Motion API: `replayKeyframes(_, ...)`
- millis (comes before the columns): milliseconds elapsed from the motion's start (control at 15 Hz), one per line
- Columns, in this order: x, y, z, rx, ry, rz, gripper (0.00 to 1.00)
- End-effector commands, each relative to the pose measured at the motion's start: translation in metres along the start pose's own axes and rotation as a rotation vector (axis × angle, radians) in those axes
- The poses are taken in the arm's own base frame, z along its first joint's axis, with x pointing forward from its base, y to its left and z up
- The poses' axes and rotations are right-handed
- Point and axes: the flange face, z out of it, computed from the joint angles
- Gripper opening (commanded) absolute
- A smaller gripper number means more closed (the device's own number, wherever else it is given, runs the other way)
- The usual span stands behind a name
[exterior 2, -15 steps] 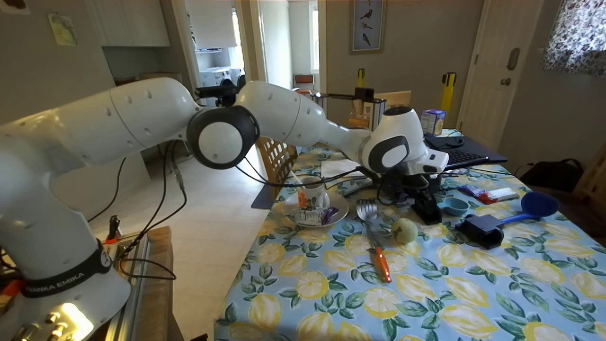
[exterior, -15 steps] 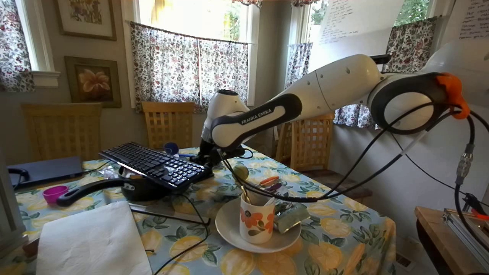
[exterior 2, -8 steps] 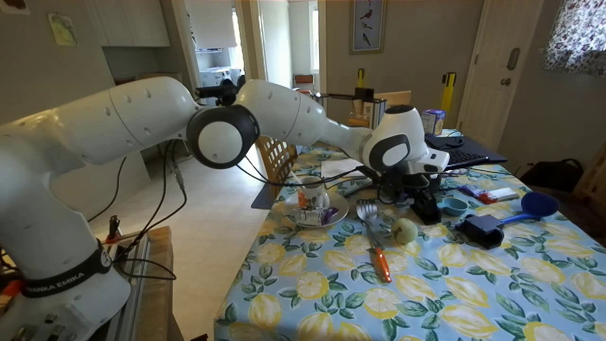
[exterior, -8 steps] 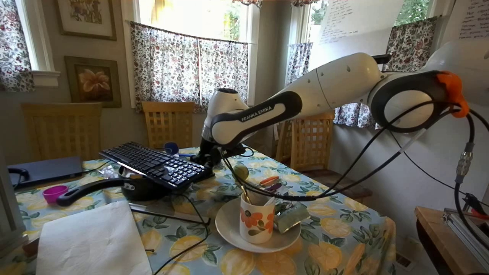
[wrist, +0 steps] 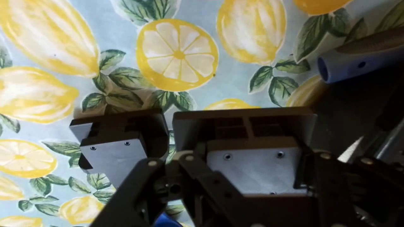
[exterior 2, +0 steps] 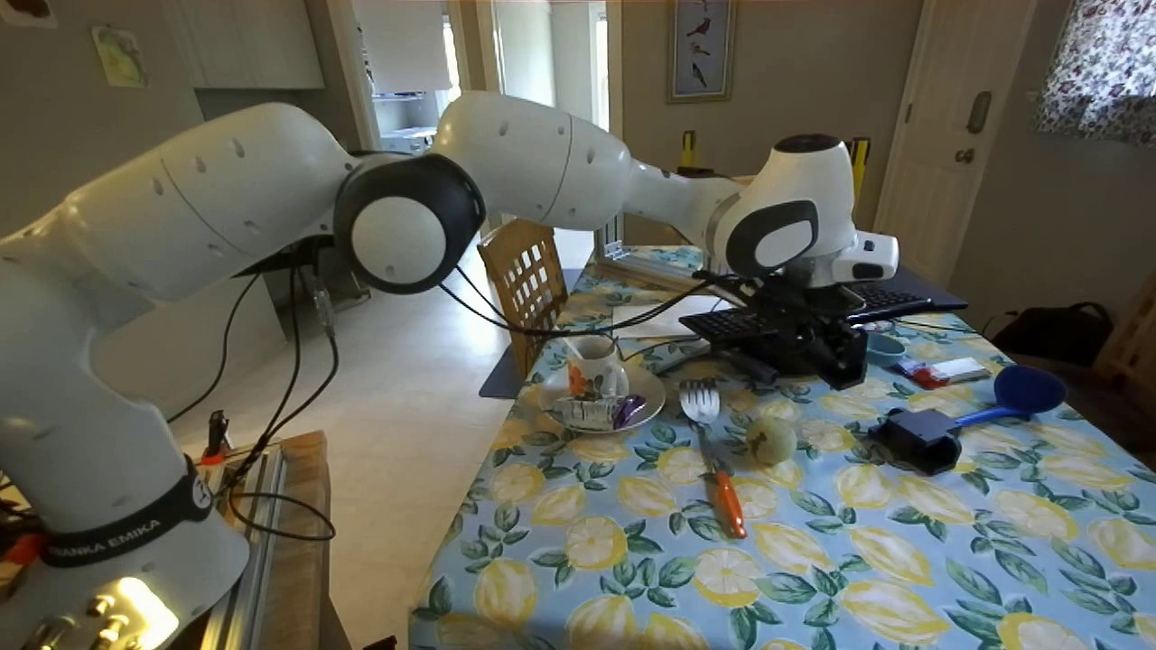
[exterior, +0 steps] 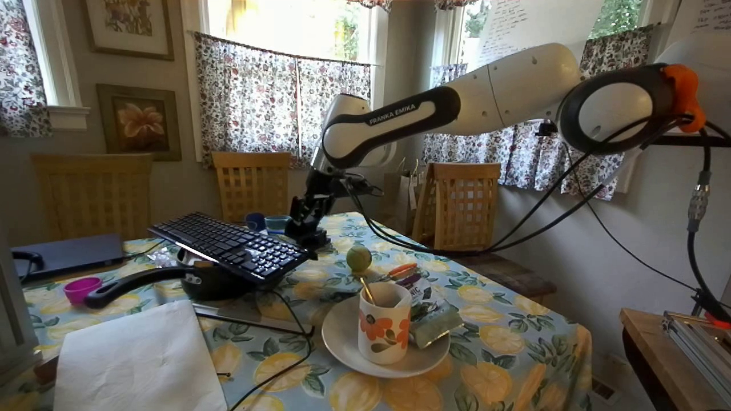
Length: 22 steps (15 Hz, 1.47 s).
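My gripper (exterior 2: 817,343) is shut on a black block; in the wrist view this block (wrist: 255,173) shows a grey face with screw holes between the fingers. It hangs low over the lemon-print tablecloth. A similar black block (exterior 2: 917,441) lies on the table, seen at the left of the wrist view (wrist: 116,157). Close beside the gripper is a light-blue bowl (exterior 2: 885,349); whether it touches the gripper I cannot tell. Partly behind the lying block is a blue ladle (exterior 2: 1030,390). A greenish round fruit (exterior 2: 771,440) rests nearby on the table.
A tilted keyboard (exterior: 231,245) lies across a black pan (exterior: 208,285) close to the gripper. Also on the table are a fork with an orange handle (exterior 2: 730,501), a flowered mug (exterior: 384,328) on a saucer (exterior: 342,342), and a wrapped packet (exterior 2: 953,371).
During the last half second the arm has risen, carrying the black block up off the table. The light-blue bowl also appears higher in the picture, shifted along with the gripper.
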Motion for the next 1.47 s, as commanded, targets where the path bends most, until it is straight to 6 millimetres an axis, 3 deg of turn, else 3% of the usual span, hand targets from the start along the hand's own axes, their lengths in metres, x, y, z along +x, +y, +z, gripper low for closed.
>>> replayKeyframes(0,-0.014,0.013,-0.025,0.022,-0.093,-0.111,0.34)
replayKeyframes(600,-0.055,0.053,-0.072,-0.148,-0.226,-0.304,0.34)
replayKeyframes(800,-0.072,0.064,-0.092,-0.209,-0.238,-0.297,0.34)
replayKeyframes(1200,-0.129,0.085,-0.132,-0.278,-0.352,-0.259,0.34)
replayKeyframes(1400,-0.155,0.097,-0.149,-0.416,-0.422,-0.186,0.34)
